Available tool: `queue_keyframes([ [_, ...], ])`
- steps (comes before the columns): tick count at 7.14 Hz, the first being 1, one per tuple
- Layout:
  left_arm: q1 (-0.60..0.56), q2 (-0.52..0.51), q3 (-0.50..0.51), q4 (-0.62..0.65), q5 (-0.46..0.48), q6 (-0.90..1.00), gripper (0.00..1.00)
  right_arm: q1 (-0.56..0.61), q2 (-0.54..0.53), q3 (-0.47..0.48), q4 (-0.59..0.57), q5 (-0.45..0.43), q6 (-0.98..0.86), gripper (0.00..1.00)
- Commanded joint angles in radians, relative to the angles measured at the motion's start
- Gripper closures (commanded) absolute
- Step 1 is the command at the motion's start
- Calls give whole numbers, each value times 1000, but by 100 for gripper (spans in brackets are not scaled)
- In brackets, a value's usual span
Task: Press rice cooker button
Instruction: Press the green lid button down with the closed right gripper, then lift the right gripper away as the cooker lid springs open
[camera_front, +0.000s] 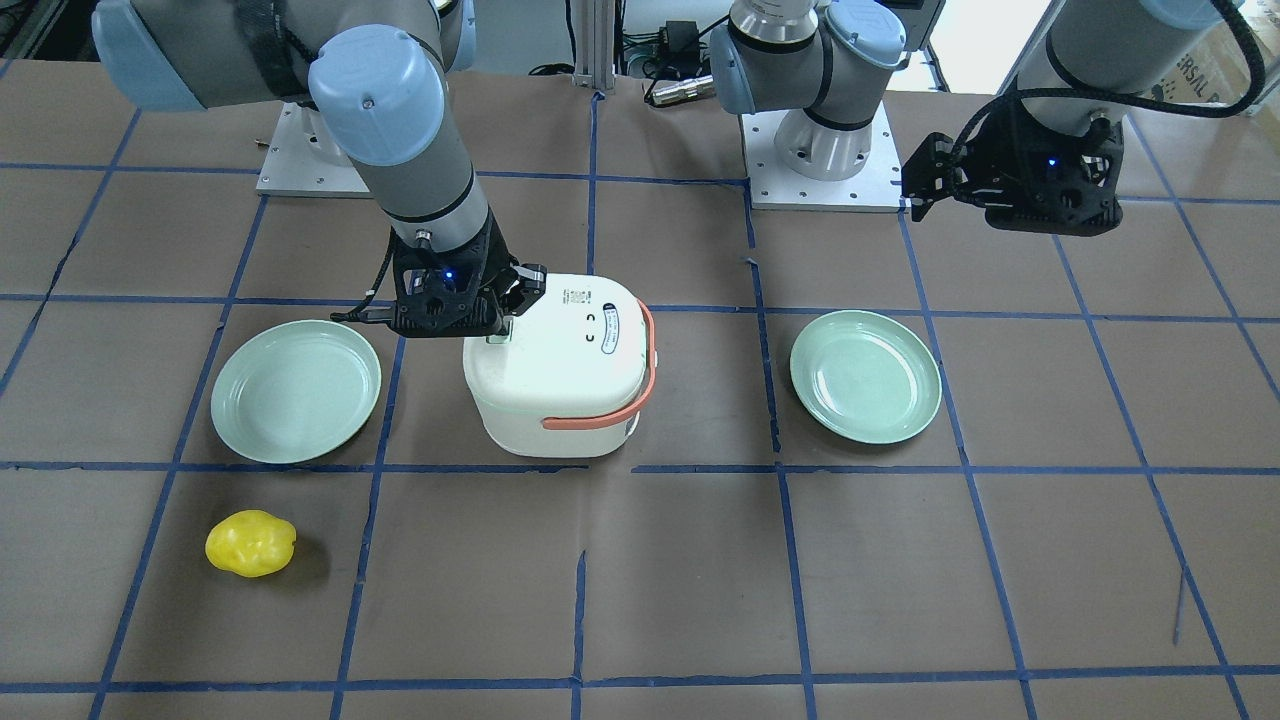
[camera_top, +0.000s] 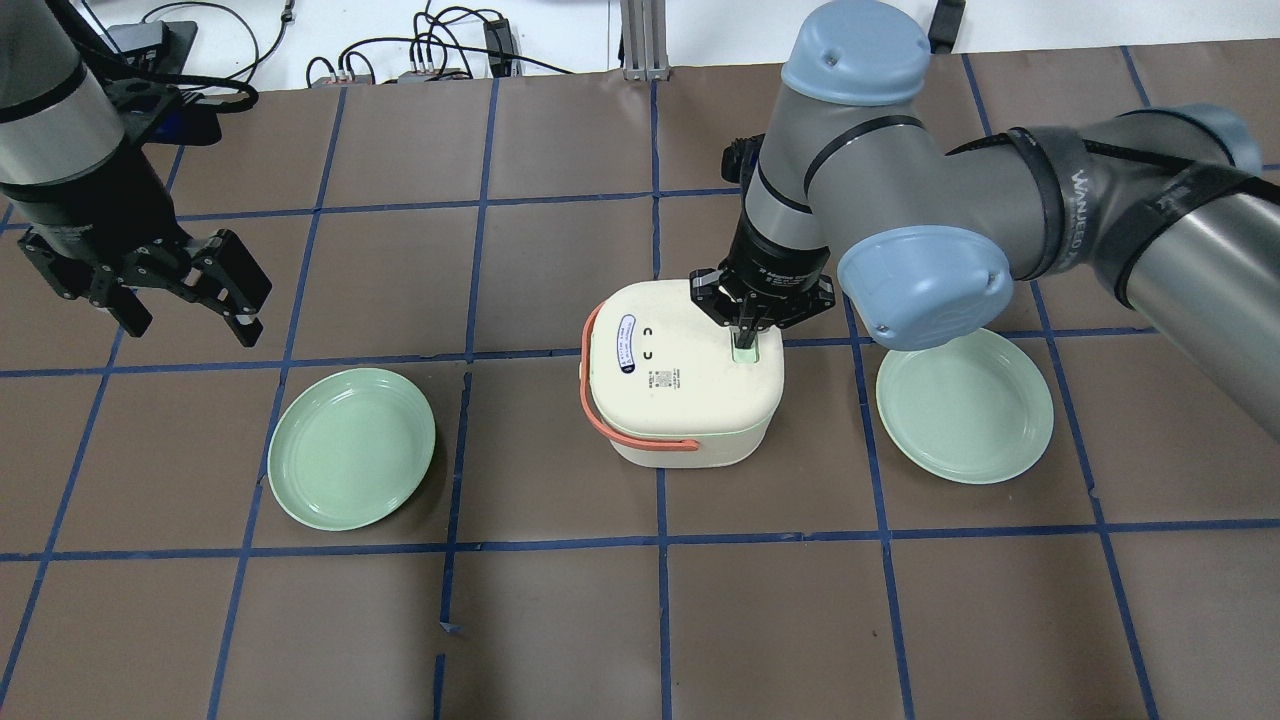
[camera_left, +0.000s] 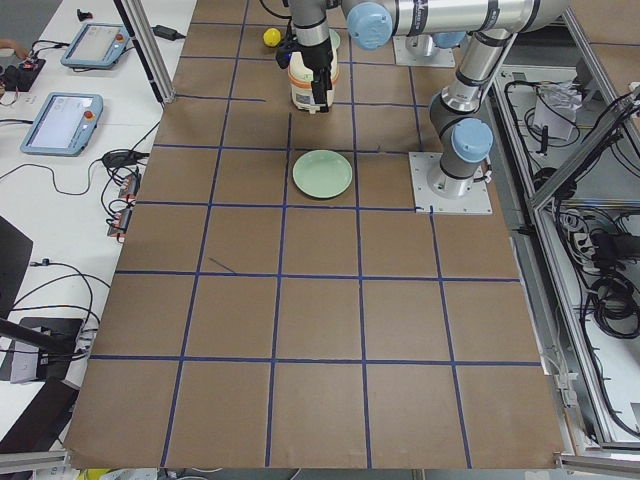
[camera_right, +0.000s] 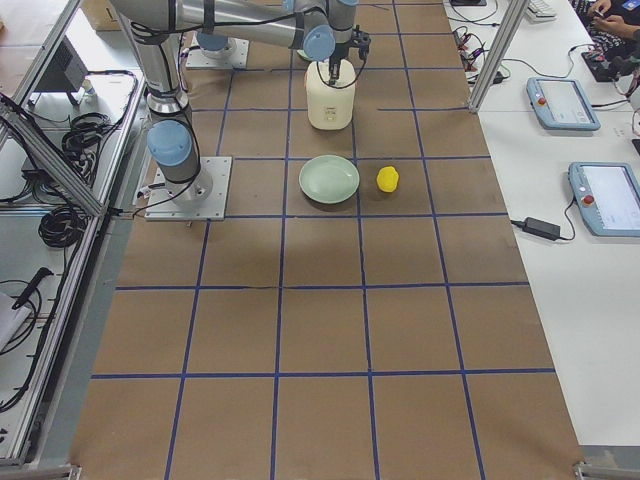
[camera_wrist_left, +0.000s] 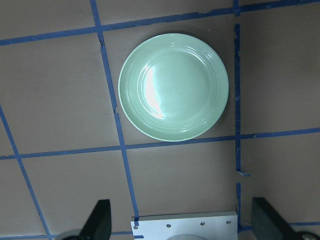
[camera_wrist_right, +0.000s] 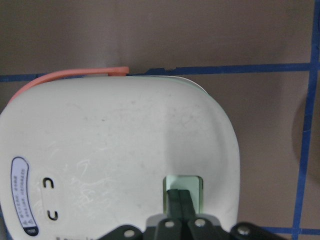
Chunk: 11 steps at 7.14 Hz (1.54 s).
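The right gripper (camera_top: 746, 338) is pointing straight down over the white rice cooker (camera_top: 680, 400), its fingers (camera_wrist_right: 180, 200) closed together with no gap. Their tips are resting on the pale green button (camera_wrist_right: 172, 182) at the lid's edge, on the side away from the orange handle (camera_top: 645, 441). The cooker is sitting mid-table between a green plate (camera_top: 350, 447) on the robot's left and a second green plate (camera_top: 965, 405) on its right, while the left gripper (camera_top: 192, 328) is hanging above the table (camera_top: 560, 620) near the first plate, fingers spread wide and gripping nothing.
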Motion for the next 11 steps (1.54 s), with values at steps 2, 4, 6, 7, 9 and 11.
queue_keyframes([
  [2, 0, 0, 0, 0, 0, 0, 0, 0, -23, -54, 11, -13, 9, 46],
  [4, 0, 0, 0, 0, 0, 0, 0, -5, -34, -133, 35, -30, 14, 0],
  [6, 0, 1, 0, 0, 0, 0, 0, -24, -31, -195, 116, -92, -7, 0],
  [7, 0, 0, 0, 0, 0, 0, 0, -40, -29, -207, 120, -110, -53, 0],
  [9, 0, 0, 0, 0, 0, 0, 0, -116, -32, -224, 141, -164, -168, 0],
  [11, 0, 0, 0, 0, 0, 0, 0, -147, -34, -255, 202, -167, -178, 0],
])
